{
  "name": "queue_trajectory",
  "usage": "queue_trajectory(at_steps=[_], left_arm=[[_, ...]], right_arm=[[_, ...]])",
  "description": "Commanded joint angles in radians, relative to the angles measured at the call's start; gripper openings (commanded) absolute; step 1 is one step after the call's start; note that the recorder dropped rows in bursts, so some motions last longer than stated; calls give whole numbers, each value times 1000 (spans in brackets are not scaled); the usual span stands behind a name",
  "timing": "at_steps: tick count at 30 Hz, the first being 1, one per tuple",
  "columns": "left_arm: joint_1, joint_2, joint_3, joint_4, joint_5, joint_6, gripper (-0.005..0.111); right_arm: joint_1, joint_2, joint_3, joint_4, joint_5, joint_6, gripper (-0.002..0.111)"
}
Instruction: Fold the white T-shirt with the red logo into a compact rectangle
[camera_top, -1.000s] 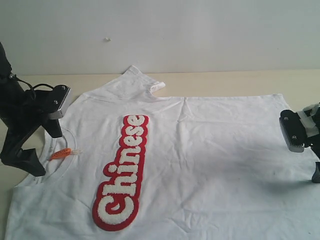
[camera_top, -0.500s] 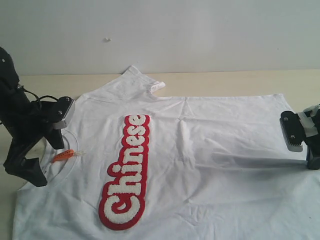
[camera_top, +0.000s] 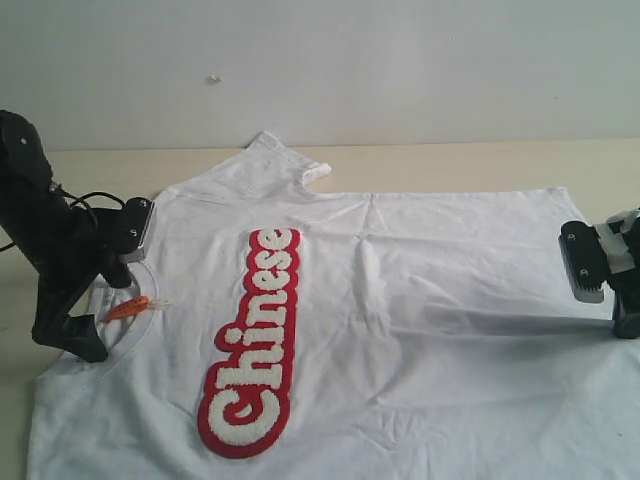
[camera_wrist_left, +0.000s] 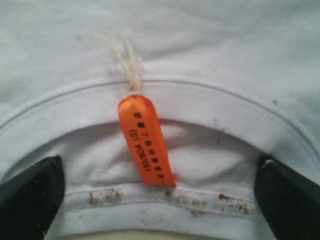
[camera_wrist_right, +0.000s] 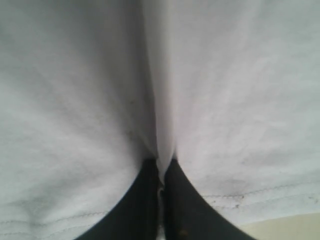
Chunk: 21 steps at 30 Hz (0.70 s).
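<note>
— What's at the far left?
— The left gripper, jaws spread wide over the ribbed collar, with the orange neck tag between them.
— And the white T-shirt?
— Front up on the beige surface, collar leftward. The red logo reading "Chinese" lies left of middle.
— The right edge?
— The right gripper, jaws pressed together, pinching a fold of the shirt by its stitched hem.

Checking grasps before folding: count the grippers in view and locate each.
2. The left gripper is open, straddling the collar of the white T-shirt by the orange tag; the right gripper is shut on its hem.
</note>
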Motion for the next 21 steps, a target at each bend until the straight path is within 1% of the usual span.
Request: queue_trajectory(at_steps=[1, 5, 8, 9, 11, 12, 13, 15, 16, 20, 21], left_arm=[[-37, 2, -3, 59, -16, -22, 105], [-65, 28, -3, 57, -49, -25, 105], [-85, 57, -3, 76, -49, -59, 104], [-92, 64, -3, 95, -49, -81, 103], [-103, 83, -5, 154, -49, -152, 94], [-103, 88, -7, 164, -47, -164, 88], [-103, 94, -8, 167, -47, -166, 77], [-103, 99, -8, 165, -53, -166, 58], [-103, 101, -8, 163, -62, -166, 43], [-103, 101, -9, 163, -76, -166, 0], [-103, 101, -9, 163, -68, -168, 0]], right_arm=[[0, 59, 16, -5, -75, 33, 0], [0, 59, 16, -5, -75, 51, 0], [0, 59, 16, -2, -75, 51, 0], [0, 59, 16, 0, -75, 51, 0], [0, 59, 16, 0, -75, 51, 0], [0, 59, 16, 0, -75, 51, 0], [0, 59, 16, 0, -75, 51, 0], [0, 59, 16, 0, -75, 51, 0], [0, 59, 16, 0, -75, 51, 0], [0, 59, 16, 34, -75, 51, 0], [0, 59, 16, 50, -75, 51, 0]])
